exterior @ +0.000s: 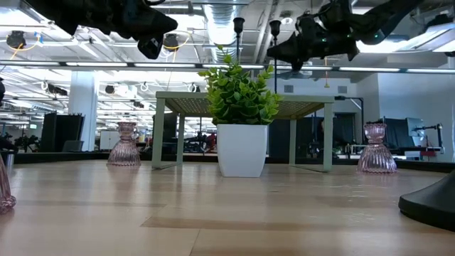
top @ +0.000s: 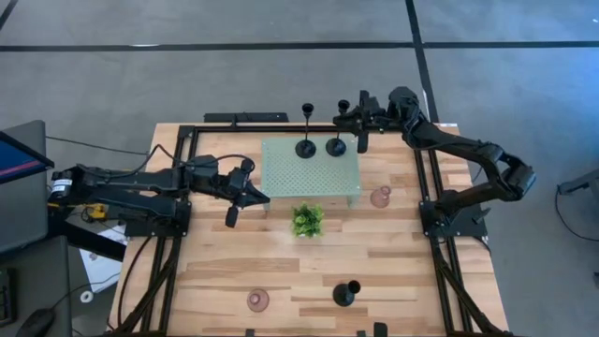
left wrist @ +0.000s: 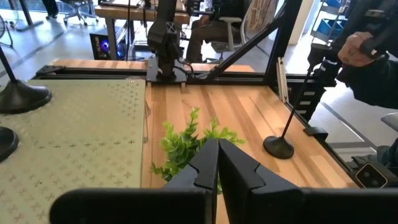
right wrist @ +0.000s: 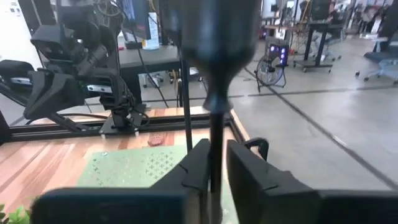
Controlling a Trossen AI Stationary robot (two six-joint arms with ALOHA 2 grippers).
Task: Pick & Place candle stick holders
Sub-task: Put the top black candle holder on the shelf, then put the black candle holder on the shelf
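Candle holders: six on the table, three black with thin stems, three squat pink glass.
Black holders on the stand: two stand upright on the mint-green stand (top: 311, 168), near its 12 o'clock edge; one (top: 306, 147) at about 11 o'clock of the stand's middle, the other (top: 336, 146) just beside it at about 1 o'clock.
Third black holder (top: 344, 294): on the bare wood at 6 o'clock of the table, well apart from the stand.
Pink glass holders: one (top: 380, 197) just off the stand's 4 o'clock corner, one (top: 257, 300) at 7 o'clock of the table; the low view shows a third (exterior: 125, 144) beyond the stand's leg.
Right gripper (top: 361, 140): over the stand's 1 o'clock corner, just beside the second black holder; in its wrist view a thin black stem (right wrist: 214, 134) runs up between the two fingers (right wrist: 194, 163), which stand close on either side of it. Whether they press it or have just parted I cannot tell.
Left gripper (top: 232, 216): at 9 o'clock of the stand, off its 7 o'clock corner, over bare wood; fingers (left wrist: 208, 165) pressed together, holding nothing.
Plant (top: 306, 220): small, green, leafy, in a white pot, at 6 o'clock of the stand, just beside its edge.
Table (top: 281, 271): light wooden planks with a black frame.
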